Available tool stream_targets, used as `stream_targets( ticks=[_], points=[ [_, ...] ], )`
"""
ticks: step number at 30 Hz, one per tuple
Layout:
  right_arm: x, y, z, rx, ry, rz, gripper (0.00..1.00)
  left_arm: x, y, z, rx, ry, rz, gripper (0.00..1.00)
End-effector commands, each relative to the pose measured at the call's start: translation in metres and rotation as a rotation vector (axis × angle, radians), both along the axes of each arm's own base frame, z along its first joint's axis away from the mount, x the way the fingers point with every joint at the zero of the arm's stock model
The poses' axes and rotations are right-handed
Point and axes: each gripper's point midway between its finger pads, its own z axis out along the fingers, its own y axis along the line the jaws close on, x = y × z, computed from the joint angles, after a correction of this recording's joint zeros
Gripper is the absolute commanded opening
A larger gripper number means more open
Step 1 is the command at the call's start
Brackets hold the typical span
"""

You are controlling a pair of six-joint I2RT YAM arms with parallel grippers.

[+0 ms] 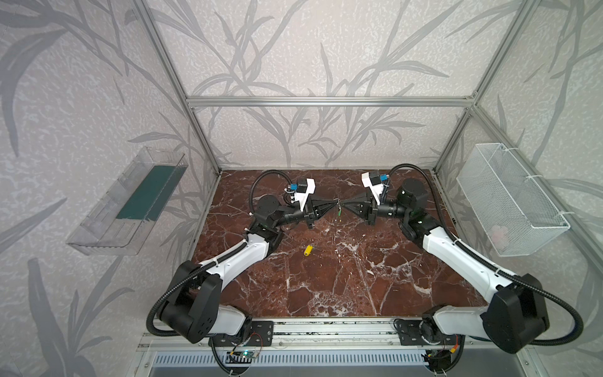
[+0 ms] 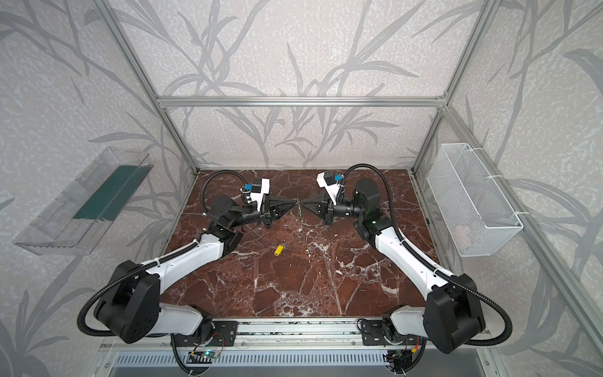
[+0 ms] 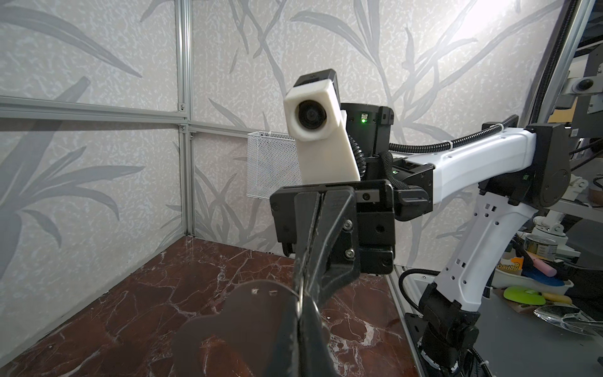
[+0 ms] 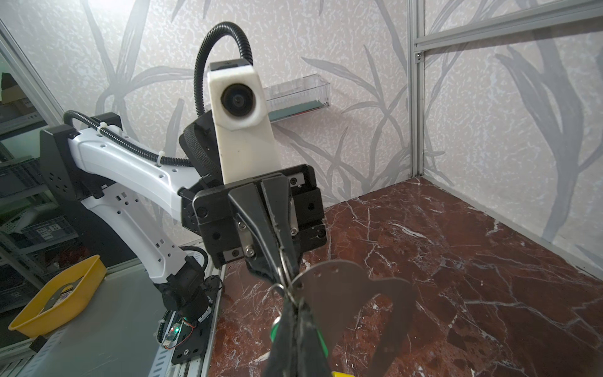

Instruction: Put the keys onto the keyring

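The keyring (image 4: pixel 342 293) sits clamped in the left jaws; the right jaws pinch the green key (image 4: pixel 275 329). I'd ease the wire loop (image 4: pixel 278 289) into an edge hole (image 4: pixel 333 270) slowly.

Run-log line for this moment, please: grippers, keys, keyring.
left gripper: shut on keyring, mid-air | right gripper: shut on green key, tips meeting | yellow key: loose on table | phase: threading green key
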Motion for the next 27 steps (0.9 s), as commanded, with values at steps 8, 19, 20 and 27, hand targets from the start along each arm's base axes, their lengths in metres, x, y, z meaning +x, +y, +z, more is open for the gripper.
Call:
stream_targets(
  ticks=[8,19,20,27],
  points=[
    [-0.013,0.011,-0.002,-0.040,0.018,0.115,0.00,-0.005,0.003,0.022,-0.052,-0.080,-0.007,0.00],
    [-0.012,0.013,-0.006,-0.065,0.007,0.092,0.13,-0.006,0.004,0.023,-0.056,-0.081,-0.008,0.00],
    [-0.012,0.011,-0.005,-0.066,-0.005,0.078,0.18,-0.006,0.004,0.023,-0.057,-0.082,-0.008,0.00],
    [-0.012,0.000,0.010,-0.043,-0.091,-0.004,0.28,-0.008,0.006,0.020,-0.054,-0.080,0.003,0.00]
  ],
)
